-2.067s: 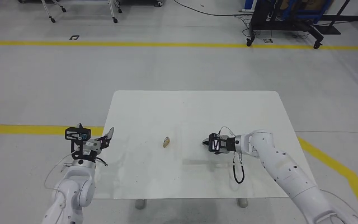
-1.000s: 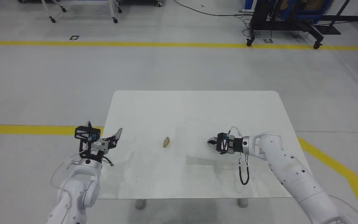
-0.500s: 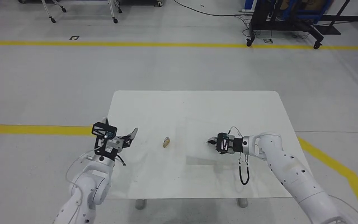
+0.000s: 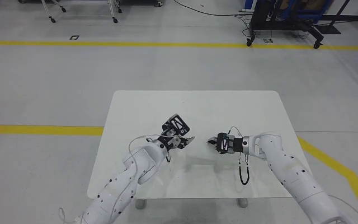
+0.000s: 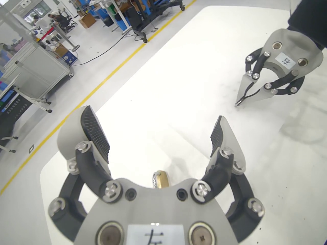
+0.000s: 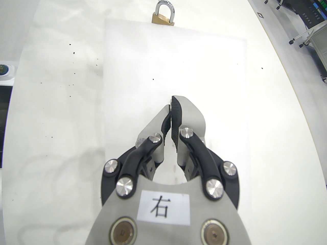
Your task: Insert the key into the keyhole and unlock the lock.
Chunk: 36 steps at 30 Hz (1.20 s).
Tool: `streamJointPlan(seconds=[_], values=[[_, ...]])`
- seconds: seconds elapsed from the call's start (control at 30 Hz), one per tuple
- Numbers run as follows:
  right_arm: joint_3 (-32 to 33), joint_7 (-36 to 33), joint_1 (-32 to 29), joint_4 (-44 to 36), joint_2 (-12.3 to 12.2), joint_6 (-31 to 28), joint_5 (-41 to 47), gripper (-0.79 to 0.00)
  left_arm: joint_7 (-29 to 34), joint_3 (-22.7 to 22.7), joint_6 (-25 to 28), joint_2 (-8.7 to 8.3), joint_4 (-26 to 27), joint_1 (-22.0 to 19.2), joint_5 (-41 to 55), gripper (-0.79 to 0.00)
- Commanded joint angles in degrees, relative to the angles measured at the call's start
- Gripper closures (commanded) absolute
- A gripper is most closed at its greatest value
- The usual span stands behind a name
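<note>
- Surface [image 4: 224, 106]: white with rounded corners, set at the centre of the top view on a grey floor with yellow lines.
- Padlock [image 5: 160, 178]: brass body with a silver shackle, laid flat on the surface. In the left wrist view it is seen close under the base of the left gripper, between its two fingers. In the right wrist view the padlock [image 6: 162, 19] is seen ahead of the right gripper's tips, apart from them.
- Left gripper [image 4: 186, 140]: held at the middle of the surface, fingers spread wide [image 5: 153, 115], nothing gripped.
- Right gripper [image 4: 210, 141]: held just right of centre, tips turned toward the left gripper, fingers pressed together [image 6: 171, 101].
- Key: cannot be made out between the closed tips [image 5: 238, 103].
</note>
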<state>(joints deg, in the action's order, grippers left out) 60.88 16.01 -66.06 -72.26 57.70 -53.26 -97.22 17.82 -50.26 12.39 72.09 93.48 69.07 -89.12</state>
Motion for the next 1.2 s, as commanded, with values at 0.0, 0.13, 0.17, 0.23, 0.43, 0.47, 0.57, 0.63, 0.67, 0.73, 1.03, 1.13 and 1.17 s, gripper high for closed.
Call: streamJointPlan(seconds=[0.0, 0.13, 0.17, 0.23, 0.43, 0.47, 0.57, 0.63, 0.67, 0.73, 1.03, 1.13, 1.17], values=[[0.0, 0.0, 0.0, 0.0, 0.0, 0.0, 0.0, 0.000, 1.3, 3.6, -1.1, 1.03, -3.1, -2.7, -1.7, -0.785], [0.0, 0.0, 0.0, 0.0, 0.0, 0.0, 0.0, 0.000, 2.7, 7.3, -4.3, 2.75, -7.4, -5.9, -3.6, -0.785], [0.0, 0.0, 0.0, 0.0, 0.0, 0.0, 0.0, 0.000, 2.9, 7.9, -5.0, 3.09, -8.2, -6.4, -3.9, -0.785], [0.0, 0.0, 0.0, 0.0, 0.0, 0.0, 0.0, 0.000, 3.3, 8.9, -6.0, 3.64, -9.6, -7.0, -4.6, -0.785], [0.0, 0.0, 0.0, 0.0, 0.0, 0.0, 0.0, 0.000, 6.1, 12.1, -7.4, 4.95, -13.8, -7.9, -9.4, -0.785], [0.0, 0.0, 0.0, 0.0, 0.0, 0.0, 0.0, 0.000, 6.2, 12.5, -7.7, 5.16, -14.3, -8.0, -9.8, -0.785], [0.0, 0.0, 0.0, 0.0, 0.0, 0.0, 0.0, 0.000, 6.4, 12.8, -8.1, 5.71, -15.4, -8.3, -9.8, -0.785], [0.0, 0.0, 0.0, 0.0, 0.0, 0.0, 0.0, 0.000, 6.4, 12.8, -8.2, 5.96, -15.8, -8.4, -10.0, -0.785], [0.0, 0.0, 0.0, 0.0, 0.0, 0.0, 0.0, 0.000, 6.4, 12.8, -8.2, 6.06, -15.9, -8.4, -10.1, -0.785], [0.0, 0.0, 0.0, 0.0, 0.0, 0.0, 0.0, 0.000, 6.2, 12.4, -8.3, 6.14, -15.4, -8.3, -10.4, -0.785], [0.0, 0.0, 0.0, 0.0, 0.0, 0.0, 0.0, 0.000, 5.4, 8.0, -6.7, 4.73, -9.6, -4.5, -13.0, -0.785], [0.0, 0.0, 0.0, 0.0, 0.0, 0.0, 0.0, 0.000, 3.7, 5.1, -7.5, 3.99, -6.0, -1.8, -12.7, -0.785], [0.0, 0.0, 0.0, 0.0, 0.0, 0.0, 0.0, 0.000, 3.3, 4.2, -7.7, 3.78, -5.0, -1.2, -12.4, -0.785]])
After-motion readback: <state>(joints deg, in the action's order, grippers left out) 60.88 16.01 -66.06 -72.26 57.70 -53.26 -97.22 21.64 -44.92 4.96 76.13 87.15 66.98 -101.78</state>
